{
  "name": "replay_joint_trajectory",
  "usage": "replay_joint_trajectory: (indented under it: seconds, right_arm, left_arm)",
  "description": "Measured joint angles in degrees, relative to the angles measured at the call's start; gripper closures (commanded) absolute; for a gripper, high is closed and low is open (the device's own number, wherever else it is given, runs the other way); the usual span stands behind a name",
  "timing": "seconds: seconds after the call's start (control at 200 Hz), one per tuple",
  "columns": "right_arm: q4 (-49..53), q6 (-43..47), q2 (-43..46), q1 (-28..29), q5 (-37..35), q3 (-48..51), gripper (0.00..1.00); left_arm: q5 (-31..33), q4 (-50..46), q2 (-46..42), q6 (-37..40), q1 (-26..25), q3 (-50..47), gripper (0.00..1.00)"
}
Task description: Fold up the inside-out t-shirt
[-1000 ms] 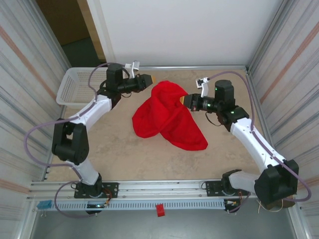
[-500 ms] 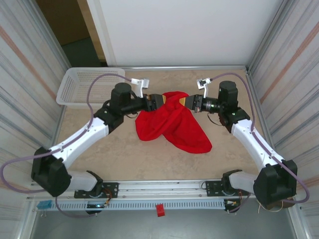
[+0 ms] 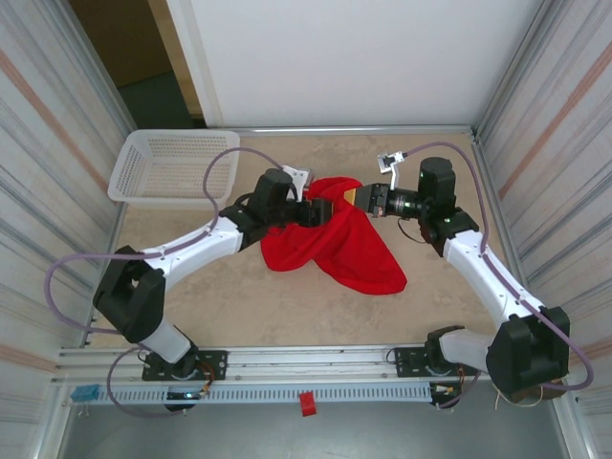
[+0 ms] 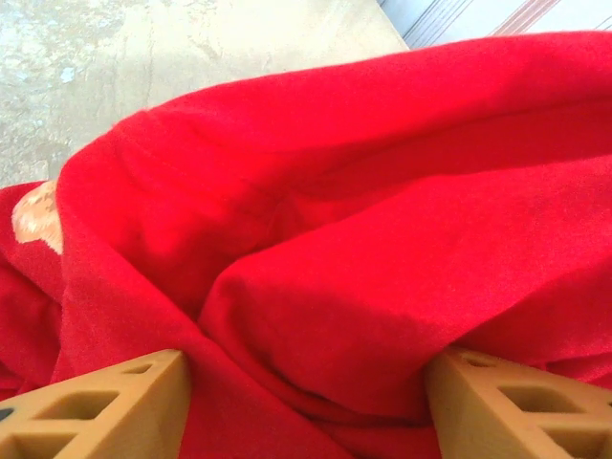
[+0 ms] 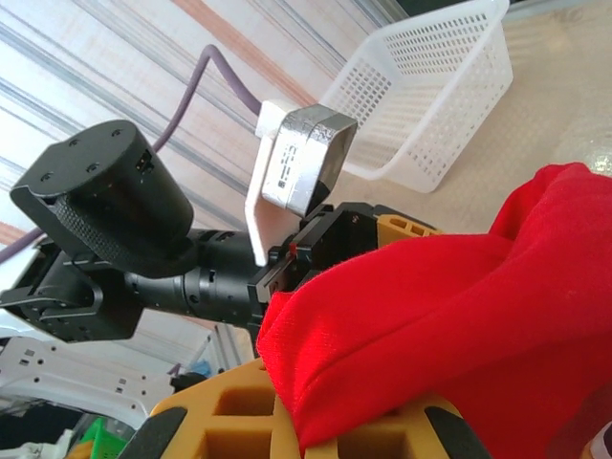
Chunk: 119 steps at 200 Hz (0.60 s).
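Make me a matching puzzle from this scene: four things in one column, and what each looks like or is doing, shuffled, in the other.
Things:
1. t-shirt
2. basket
3. left gripper
4. right gripper

Descriptions:
A. white mesh, far left
B. open, straddling a fold of cloth
C. red, bunched up
D. shut on the cloth

Pairs: 1-C, 2-A, 3-B, 4-D

The t-shirt (image 3: 335,253) is bright red. The basket (image 3: 163,164) is white with a fine mesh pattern. The bench (image 3: 239,296) is pale beige, mottled like marble.
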<state>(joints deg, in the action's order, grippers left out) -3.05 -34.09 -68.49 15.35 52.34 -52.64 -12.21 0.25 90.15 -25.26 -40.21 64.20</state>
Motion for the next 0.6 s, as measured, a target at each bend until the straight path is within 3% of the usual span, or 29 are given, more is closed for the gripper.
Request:
replay_joint_trajectory:
  seconds: [0.135,0.18,0.22,0.341,0.491,0.596]
  right_arm:
    - [0.0,0.0,0.0,0.0,0.0,0.6,1.0]
    - [0.0,0.0,0.0,0.0,0.0,0.8,1.0]
    - [0.0,0.0,0.0,0.0,0.0,0.8,1.0]
    - [0.1,0.0,0.4,-0.3,0.0,1.2,1.0]
    - [1.0,0.3,1.8,-3.3,0.0,1.5,1.0]
    - [2.5,2.0,1.4,-5.7,-1.1,1.5,1.0]
  left_arm:
    - [-1.6,2.4,1.4,0.4,-0.2,1.2,0.31]
    - [-2.1,3.2,1.8,0.6,-0.4,1.3,0.35]
    - [-2.8,3.5,2.3,0.8,-0.7,1.7,0.46]
    - [-4.5,3.6,4.9,1.4,-1.3,4.3,1.0]
    - [-7.5,1.2,5.9,2.4,-0.6,6.6,1.0]
    - [-13.7,0.8,4.4,0.9,2.3,7.1,1.0]
